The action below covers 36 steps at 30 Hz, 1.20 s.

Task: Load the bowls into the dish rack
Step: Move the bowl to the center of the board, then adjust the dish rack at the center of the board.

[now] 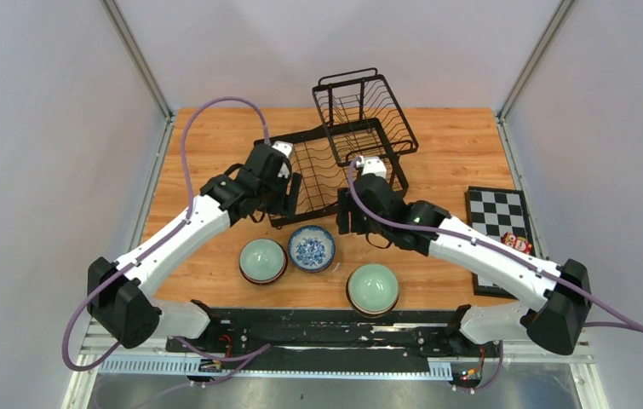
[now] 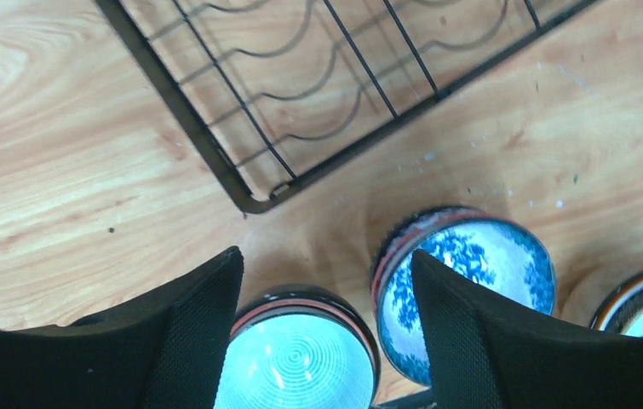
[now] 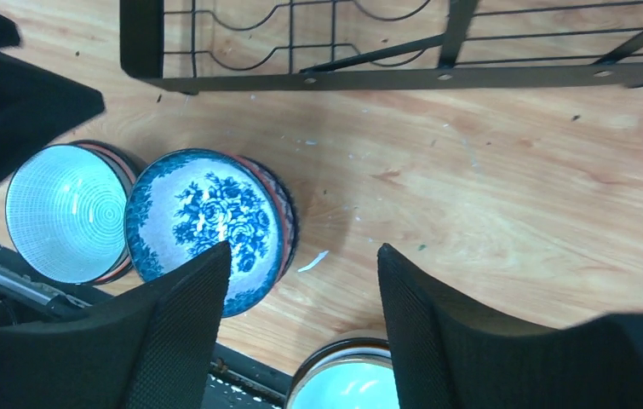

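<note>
A: While looking over the dish rack (image 1: 335, 175), spotting any bowls inside?

B: None. Only wires in the slotted base tier, same for the basket tier (image 1: 364, 102) propped behind it. Judged as barely begun, with everything left to load.

A: Whereabouts, then?

B: On the surface (image 1: 215, 136) in front of the rack. Celadon bowl (image 1: 263, 260) off its front-left corner. Blue-and-white bowl (image 1: 312, 248) just beside that, perhaps touching, nearest the front rail. Second celadon bowl (image 1: 373, 288) farther out, off the front-right. Coloured rims beneath each, possibly stacks; cannot tell.

A: Facing which way?

B: All upright, mouths up. Round, so no long axis. Rack lying roughly crosswise, slightly skewed.

A: And the jaws?

B: Left jaws spread, pinching nothing, just off the rack's front-left corner. Right jaws likewise spread and bare, just off its front rail.
</note>
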{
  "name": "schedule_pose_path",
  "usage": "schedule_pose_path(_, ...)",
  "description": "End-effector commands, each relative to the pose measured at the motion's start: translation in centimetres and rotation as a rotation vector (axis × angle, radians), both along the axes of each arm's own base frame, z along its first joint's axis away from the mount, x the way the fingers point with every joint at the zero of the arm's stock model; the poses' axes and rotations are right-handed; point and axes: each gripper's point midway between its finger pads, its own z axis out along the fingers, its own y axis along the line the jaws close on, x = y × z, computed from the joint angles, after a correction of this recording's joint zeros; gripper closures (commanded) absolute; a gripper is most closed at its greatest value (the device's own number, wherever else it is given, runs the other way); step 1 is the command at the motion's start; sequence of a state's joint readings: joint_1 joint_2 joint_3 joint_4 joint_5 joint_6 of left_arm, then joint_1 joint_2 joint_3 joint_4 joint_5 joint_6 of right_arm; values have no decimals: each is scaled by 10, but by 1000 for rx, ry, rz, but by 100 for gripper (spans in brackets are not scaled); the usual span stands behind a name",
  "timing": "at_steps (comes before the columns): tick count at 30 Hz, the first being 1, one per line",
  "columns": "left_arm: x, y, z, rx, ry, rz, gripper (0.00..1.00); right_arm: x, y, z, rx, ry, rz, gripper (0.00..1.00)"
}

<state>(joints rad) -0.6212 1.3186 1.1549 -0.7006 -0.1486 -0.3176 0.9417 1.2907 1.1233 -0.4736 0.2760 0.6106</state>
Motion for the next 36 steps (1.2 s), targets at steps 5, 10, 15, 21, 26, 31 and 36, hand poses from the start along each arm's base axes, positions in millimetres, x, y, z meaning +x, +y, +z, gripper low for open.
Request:
schedule_pose_path(5, 56, 38, 36, 32, -151, 190, 17, 22, -54, 30, -45, -88, -89, 28)
schedule_pose_path(10, 92, 59, 17, 49, -121, 291, 15, 27, -71, 32, -40, -92, -117, 25)
schedule_pose_path(15, 120, 60, -11, 64, -52, 298, 16, 30, -85, 31, -19, -74, -131, 25)
schedule_pose_path(21, 142, 74, -52, 110, 40, 348, 21, 26, -97, 29, -5, -70, -137, 25)
schedule_pose_path(26, 146, 72, -83, 109, 106, 367, 28, 26, -104, 24, 0, -55, -152, 25)
schedule_pose_path(31, 143, 62, -98, 63, 150, 356, 48, 32, -109, 16, 12, -29, -175, 28)
schedule_pose_path(36, 138, 47, -106, -13, 182, 322, 90, 42, -110, 12, 26, -16, -198, 42)
